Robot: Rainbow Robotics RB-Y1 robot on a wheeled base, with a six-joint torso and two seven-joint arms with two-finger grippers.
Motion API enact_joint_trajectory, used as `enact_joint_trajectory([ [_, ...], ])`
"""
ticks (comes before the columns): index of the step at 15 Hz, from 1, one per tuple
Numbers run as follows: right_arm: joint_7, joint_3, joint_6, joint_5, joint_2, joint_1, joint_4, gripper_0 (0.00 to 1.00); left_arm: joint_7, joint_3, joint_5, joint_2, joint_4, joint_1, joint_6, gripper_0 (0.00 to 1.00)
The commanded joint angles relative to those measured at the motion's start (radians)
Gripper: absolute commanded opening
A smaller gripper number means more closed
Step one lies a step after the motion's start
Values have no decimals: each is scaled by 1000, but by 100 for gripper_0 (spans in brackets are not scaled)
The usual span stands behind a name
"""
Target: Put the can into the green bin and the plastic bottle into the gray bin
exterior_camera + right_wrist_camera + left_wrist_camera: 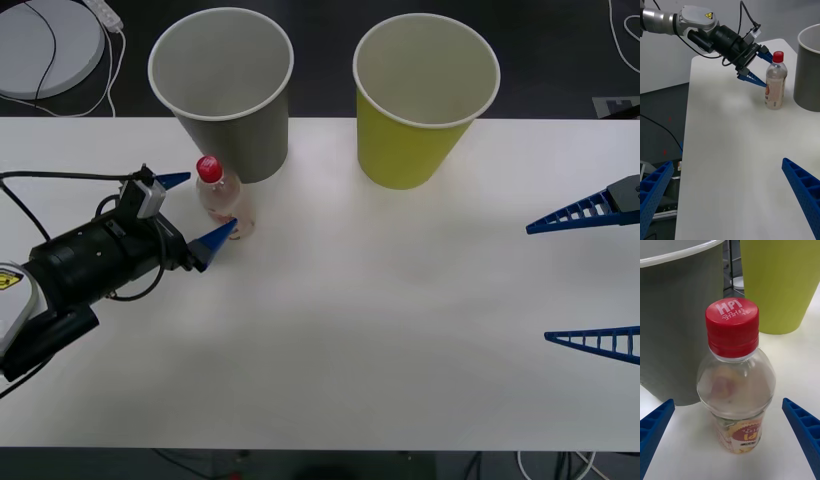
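Note:
The plastic bottle [219, 196] [775, 88] [735, 386], clear with a red cap, stands upright on the white table just in front of the gray bin [222, 90] [810, 71] [677, 333]. My left gripper [200, 208] [765, 71] [727, 402] is open, with one blue finger on each side of the bottle and a gap showing on both sides. To the right of the gray bin stands the green bin [425, 100] [778, 285]. At the table's right side my right gripper [540, 284] [726, 162] hangs open, holding nothing. The can is out of view.
Both bins stand at the table's far edge [320, 118]. A round white device [45, 45] with cables lies on the dark floor beyond the back left corner. Bare white tabletop [380, 330] stretches between the two arms.

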Motion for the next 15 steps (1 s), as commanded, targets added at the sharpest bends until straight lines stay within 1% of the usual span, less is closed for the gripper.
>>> enact_joint_trajectory([
  [1, 0, 0, 0, 0, 0, 0, 0, 100, 8, -2, -26, -21, 10, -14, 0, 100],
  [3, 0, 0, 0, 0, 0, 0, 0, 100, 12, -2, -47, -35, 20, -29, -17, 100],
  [10, 0, 0, 0, 0, 0, 0, 0, 100, 48, -3, -129, -79, 45, -70, -22, 100],
  [15, 0, 0, 0, 0, 0, 0, 0, 100, 55, -26, -133, -79, 94, -121, -22, 100],
])
